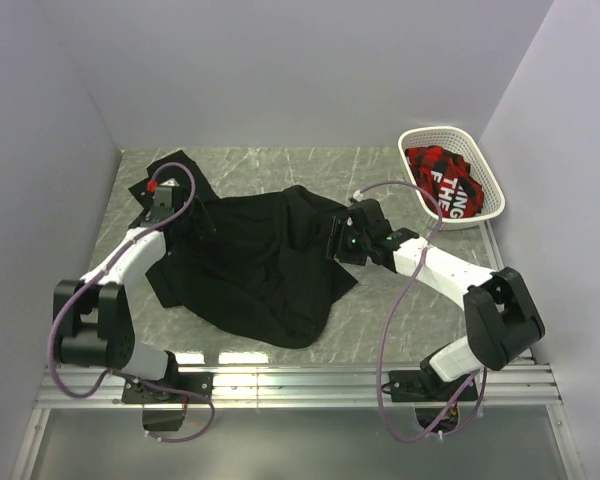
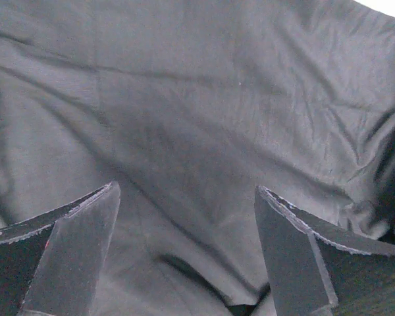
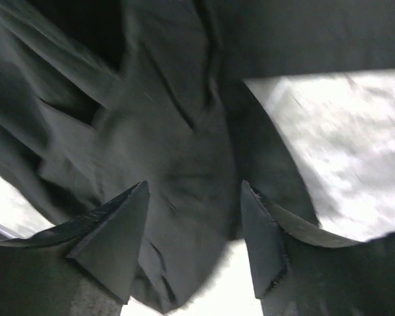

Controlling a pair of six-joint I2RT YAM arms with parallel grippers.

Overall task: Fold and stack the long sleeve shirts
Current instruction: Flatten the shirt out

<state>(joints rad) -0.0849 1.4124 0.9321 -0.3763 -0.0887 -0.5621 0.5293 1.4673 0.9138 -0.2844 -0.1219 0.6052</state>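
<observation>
The black long sleeve shirt (image 1: pixel 260 265) lies crumpled on the worktop (image 1: pixel 400 310), left of centre. Its long axis runs diagonally from a bunched end at the far left to a rounded edge nearer and further right; which end is the collar cannot be told. The left hand (image 2: pixel 185 197) hovers over the shirt's far-left part, fingers spread wide, with only cloth below and nothing gripped. The right hand (image 3: pixel 194 187) is at the shirt's right edge, fingers apart over folds, holding nothing. A white basket (image 1: pixel 485 170) stands far right.
</observation>
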